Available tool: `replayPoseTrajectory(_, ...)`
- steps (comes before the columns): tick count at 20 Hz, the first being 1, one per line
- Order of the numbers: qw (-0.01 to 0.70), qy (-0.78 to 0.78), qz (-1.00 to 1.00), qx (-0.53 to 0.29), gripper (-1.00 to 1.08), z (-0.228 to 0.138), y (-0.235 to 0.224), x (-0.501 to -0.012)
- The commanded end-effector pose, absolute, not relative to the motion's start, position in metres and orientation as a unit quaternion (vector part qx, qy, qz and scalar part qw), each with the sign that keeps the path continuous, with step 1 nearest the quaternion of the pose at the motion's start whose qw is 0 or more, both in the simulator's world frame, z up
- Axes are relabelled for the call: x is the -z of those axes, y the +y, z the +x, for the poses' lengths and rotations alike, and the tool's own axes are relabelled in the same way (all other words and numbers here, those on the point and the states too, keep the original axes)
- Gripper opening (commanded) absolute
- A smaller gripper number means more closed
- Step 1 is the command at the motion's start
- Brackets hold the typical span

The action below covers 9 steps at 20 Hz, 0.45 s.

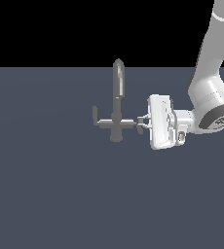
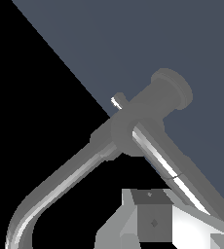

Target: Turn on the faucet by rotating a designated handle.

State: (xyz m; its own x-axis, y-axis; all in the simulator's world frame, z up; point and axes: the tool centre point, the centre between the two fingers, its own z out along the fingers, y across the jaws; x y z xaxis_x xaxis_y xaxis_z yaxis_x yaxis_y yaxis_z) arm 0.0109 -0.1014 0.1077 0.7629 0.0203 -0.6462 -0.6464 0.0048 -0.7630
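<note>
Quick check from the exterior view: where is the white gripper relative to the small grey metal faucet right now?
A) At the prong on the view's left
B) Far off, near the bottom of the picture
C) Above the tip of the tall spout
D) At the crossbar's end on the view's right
D: the white gripper sits at the view's right end of the small grey metal faucet's horizontal crossbar, level with the short grey handle prong.

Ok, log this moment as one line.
arm: white gripper at right-hand grey metal handle prong | contact: unclear | grey metal faucet: upright on dark floor
</note>
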Motion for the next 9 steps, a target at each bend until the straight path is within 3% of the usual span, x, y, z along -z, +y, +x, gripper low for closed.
replayPoseTrajectory(1, 0.661, 0.259, -0.657, -0.254, -1.0, 0.008, -0.101, -0.068)
replayPoseTrajectory(9, 0.657, 0.27, -0.651, -0.267, -1.0, 0.004, -0.101, -0.033)
